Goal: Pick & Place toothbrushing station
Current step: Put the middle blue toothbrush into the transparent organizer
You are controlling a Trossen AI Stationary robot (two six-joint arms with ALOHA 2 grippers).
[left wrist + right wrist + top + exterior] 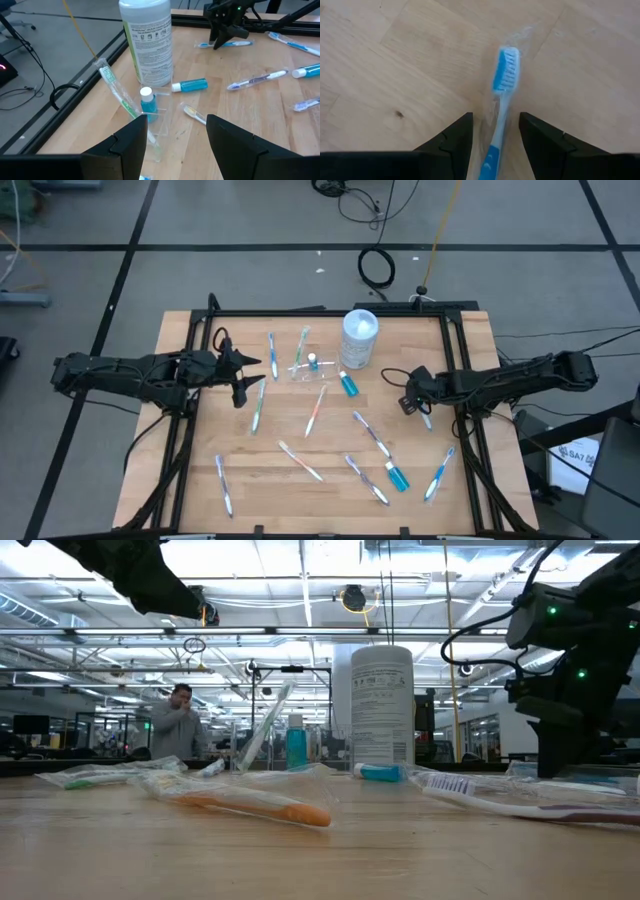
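Right wrist view shows you a wrapped blue toothbrush [501, 107] lying on the table [395, 60] between the right gripper's [495, 135] parted fingers. Left gripper [175, 140], partly open, faces the clear cup [152, 120] beside the white canister [147, 40]; its label print is unreadable.

Cup [307, 370] just left of canister [359, 339] (a tube [312, 362] and toothbrush [301, 347] standing in it), other toothbrushes [300, 462] scattered across table [180, 430].
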